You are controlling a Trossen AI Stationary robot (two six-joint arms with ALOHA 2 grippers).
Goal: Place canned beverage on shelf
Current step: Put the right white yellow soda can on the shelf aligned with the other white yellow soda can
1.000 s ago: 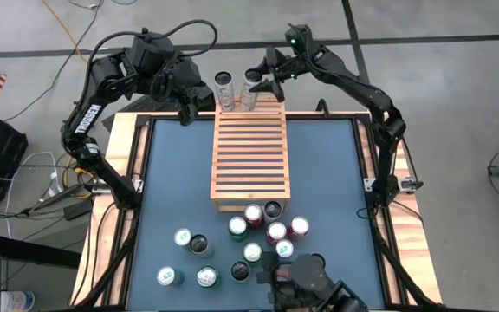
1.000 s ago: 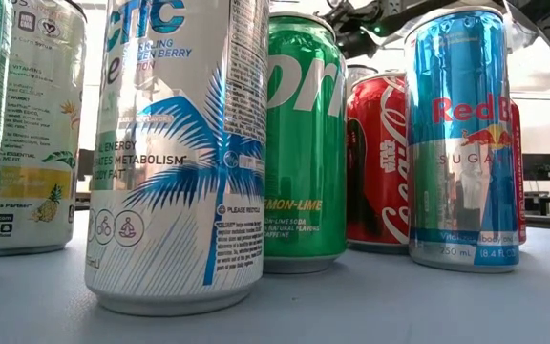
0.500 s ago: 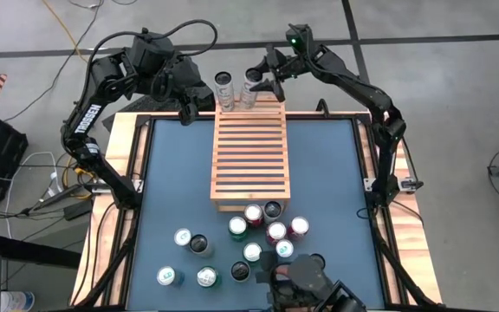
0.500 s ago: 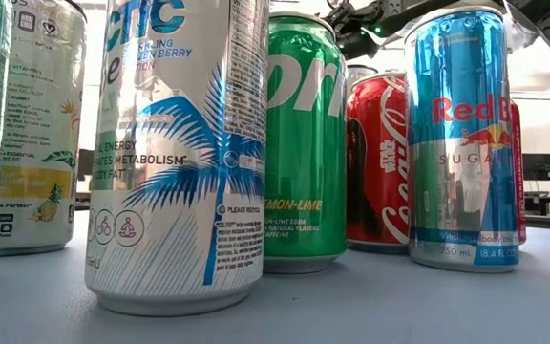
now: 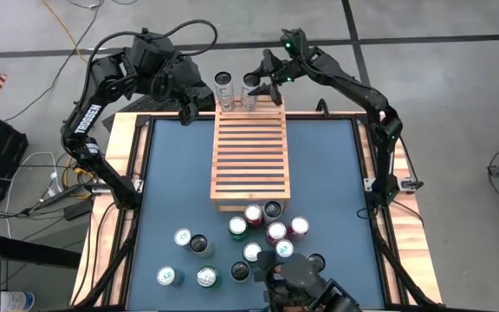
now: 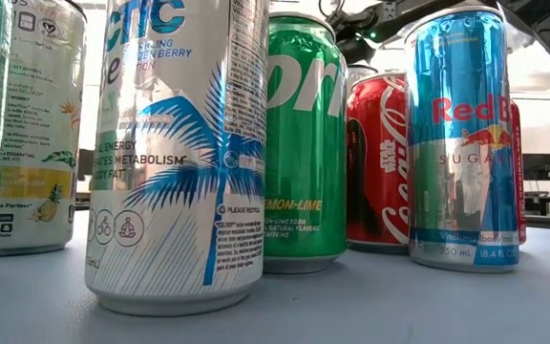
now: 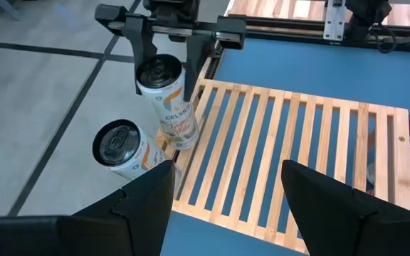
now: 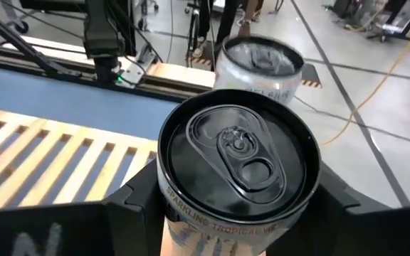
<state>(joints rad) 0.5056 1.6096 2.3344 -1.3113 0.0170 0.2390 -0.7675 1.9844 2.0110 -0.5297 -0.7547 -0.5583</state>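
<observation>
The counter [image 5: 171, 173] is carrying the shelf [image 5: 249, 156], a light-brown slatted wooden rack lying along its middle. The far end of the shelf is sitting directly under the right end effector.

The right end effector [image 5: 256, 87] is hanging over the far end of the shelf and pinching an upright white can [image 5: 249, 90] between its fingers [image 7: 135, 53]. In the right wrist view the dark lid of this can [image 8: 237, 160] is filling the space between the two fingers. In the left wrist view the can [image 7: 169, 96] is tilting slightly, with its base at the shelf's far edge slat; whether it is touching the slat cannot be told.

The left end effector [image 5: 191, 111] is hovering just beside the far left corner of the shelf, its fingers [image 7: 144, 206] spread and gripping nothing.

A second white can [image 5: 223, 89] is standing between the two end effectors, just beside the pinched can.

A cluster of loose cans [image 5: 262, 230] is standing on the counter at the shelf's near end, well apart from both end effectors. Further cans [image 5: 189, 256] are standing to that cluster's left.
</observation>
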